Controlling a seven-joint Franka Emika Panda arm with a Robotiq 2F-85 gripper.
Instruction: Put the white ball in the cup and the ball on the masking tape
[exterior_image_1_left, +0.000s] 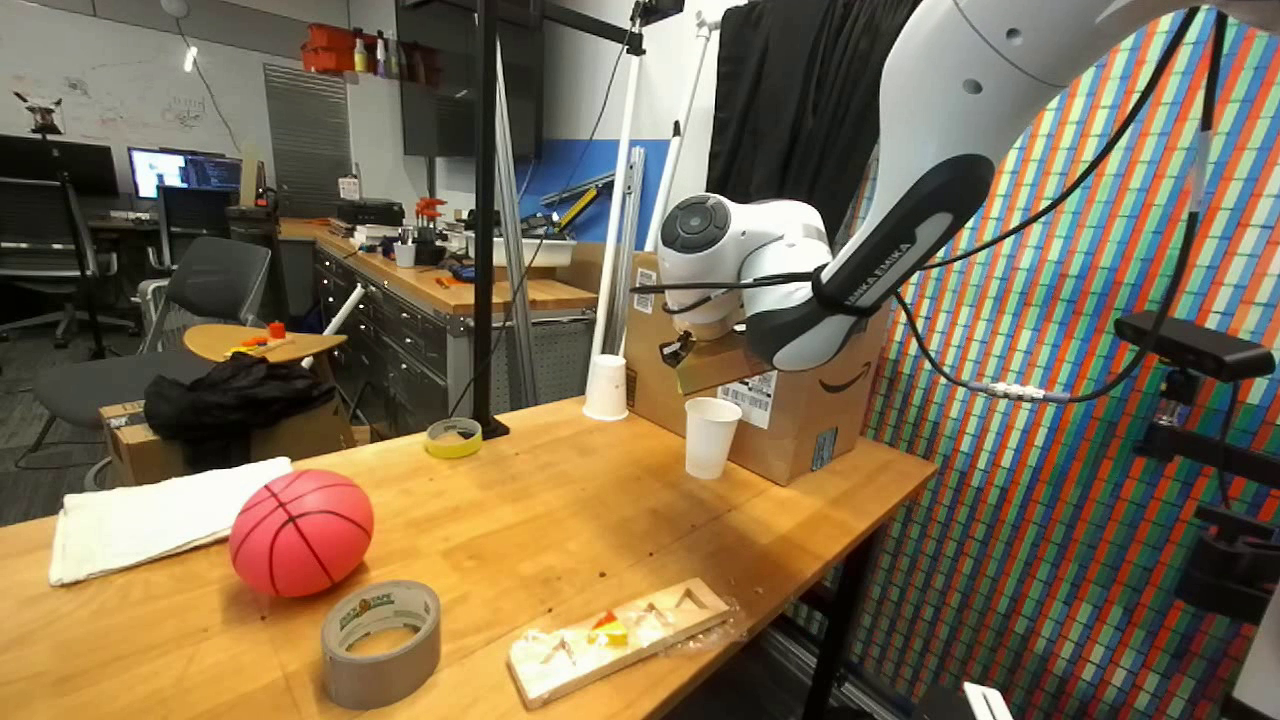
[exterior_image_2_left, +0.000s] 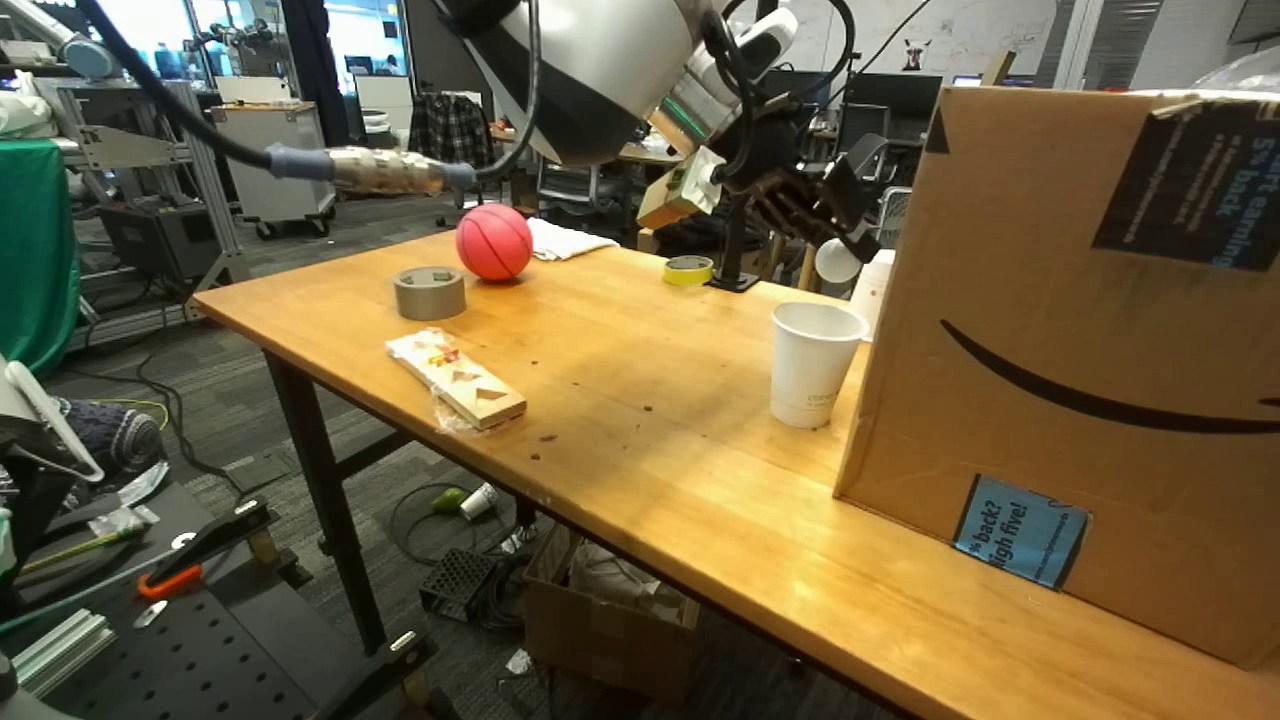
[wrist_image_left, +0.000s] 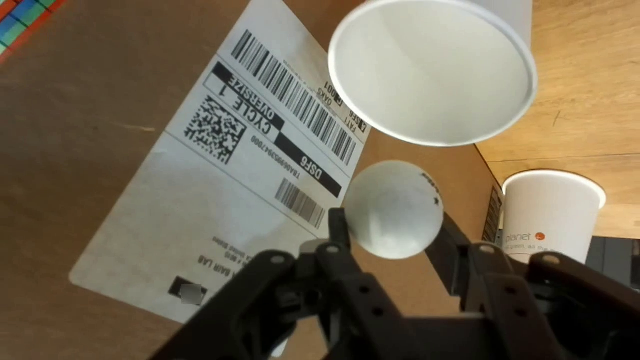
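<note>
White ball (wrist_image_left: 394, 207) — likely light, stiff, slippery; best taken across its widest part. Gripper (wrist_image_left: 395, 227) pinches it from both sides, closed to its width.

lab: robot arm (exterior_image_1_left: 925, 225), whiteboard (exterior_image_1_left: 120, 75)

The white ball (wrist_image_left: 395, 210), with small dark marks, is held in the air; near it I see the cup (exterior_image_2_left: 812, 370) standing upright, white and slightly tapered, mouth upward. The duct tape (exterior_image_1_left: 392, 675), a wide grey-tan ring, lies flat. Just beside it rests the ball (exterior_image_1_left: 302, 533), red-pink with dark seam lines, bigger than this tape.
</note>
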